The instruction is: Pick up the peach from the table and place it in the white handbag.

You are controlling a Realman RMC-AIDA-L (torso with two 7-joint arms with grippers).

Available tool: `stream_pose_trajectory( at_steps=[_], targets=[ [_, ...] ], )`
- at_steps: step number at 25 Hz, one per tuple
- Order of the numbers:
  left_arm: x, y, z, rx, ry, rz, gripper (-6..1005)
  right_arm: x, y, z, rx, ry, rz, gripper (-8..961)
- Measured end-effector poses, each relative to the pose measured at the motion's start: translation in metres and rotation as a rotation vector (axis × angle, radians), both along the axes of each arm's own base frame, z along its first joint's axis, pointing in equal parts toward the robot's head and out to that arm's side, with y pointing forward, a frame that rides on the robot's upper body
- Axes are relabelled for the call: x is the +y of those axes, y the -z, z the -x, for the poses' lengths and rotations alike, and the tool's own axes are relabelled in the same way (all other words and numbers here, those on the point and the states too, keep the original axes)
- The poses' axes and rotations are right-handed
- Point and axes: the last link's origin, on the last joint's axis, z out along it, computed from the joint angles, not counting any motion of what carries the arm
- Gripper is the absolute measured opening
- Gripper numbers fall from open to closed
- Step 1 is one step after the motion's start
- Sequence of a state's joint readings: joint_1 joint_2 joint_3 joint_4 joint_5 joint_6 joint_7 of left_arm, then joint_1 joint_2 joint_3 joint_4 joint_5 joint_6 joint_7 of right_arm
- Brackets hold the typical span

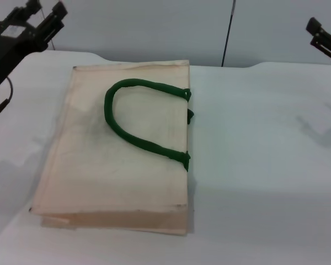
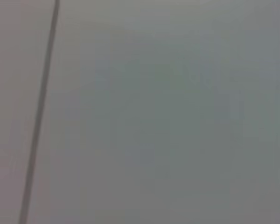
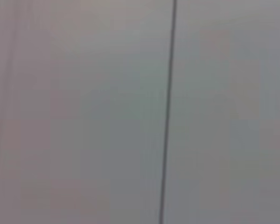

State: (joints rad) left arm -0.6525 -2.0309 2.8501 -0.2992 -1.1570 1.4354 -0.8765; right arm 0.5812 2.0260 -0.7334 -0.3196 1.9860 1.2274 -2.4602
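White handbag (image 1: 116,160): lies flat on my bench (image 1: 265,165), green handles (image 1: 138,118) folded across its face, mouth toward the right.

Peach: I find it in no view; possibly inside already.

Left tool (image 1: 41,16), right tool (image 1: 323,33): raised at far corners, apparently parked; fingers open on both.

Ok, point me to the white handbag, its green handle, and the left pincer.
white handbag (image 1: 99,176): head view, on the flat cream side panel.
green handle (image 1: 133,138): head view, on the strap's lower run.
left pincer (image 1: 44,15): head view, far-left corner, between its raised fingertips.
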Motion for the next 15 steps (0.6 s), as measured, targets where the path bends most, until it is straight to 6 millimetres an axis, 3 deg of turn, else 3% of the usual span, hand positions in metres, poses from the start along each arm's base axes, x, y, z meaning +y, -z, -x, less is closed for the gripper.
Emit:
stream_pose_trajectory(
  at_steps=[6,15],
  targets=[
    [-0.007,0.011,0.017,0.047,-0.107,-0.156,711,-0.002,0.008,-0.017,0.023,0.111,-0.137,877],
    [-0.015,0.017,0.036,0.073,-0.278,-0.312,703,-0.003,0.007,-0.025,0.056,0.179,-0.188,877]
  ],
)
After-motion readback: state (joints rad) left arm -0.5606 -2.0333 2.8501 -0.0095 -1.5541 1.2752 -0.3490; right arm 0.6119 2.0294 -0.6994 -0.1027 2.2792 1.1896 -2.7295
